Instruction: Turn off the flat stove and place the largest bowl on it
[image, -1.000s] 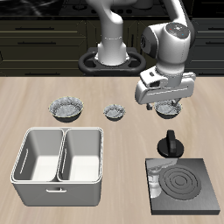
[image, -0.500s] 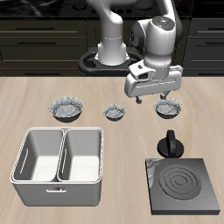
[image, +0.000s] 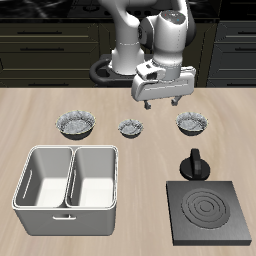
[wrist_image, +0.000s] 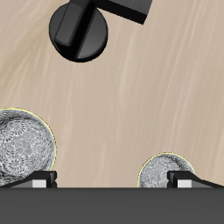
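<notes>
High over the back of the table, the gripper (image: 160, 99) hangs empty, its fingers parted and nothing between them, well clear of the wood. Below it stand three speckled bowls in a row: the mid-sized bowl (image: 193, 123), the tiny bowl (image: 131, 128) and, at the far end of the line from the stove, the largest bowl (image: 76, 124) with its crinkled rim. The wrist view shows two speckled bowls under the fingertips, one (wrist_image: 21, 143) wider than the other (wrist_image: 169, 171); which of the three they are cannot be told. Nearer the table's front edge lies the flat stove (image: 207, 212), its ring coils dark, suggesting the heat is already off, with the black knob (image: 194, 165) just behind it. A double-basin metal tub (image: 68, 188) sits beside the stove, in front of the largest bowl. The coming reach likely runs sideways along the bowl row, past the tiny bowl, then down onto the widest rim; the bowl is round, so no grip axis is favoured.
</notes>
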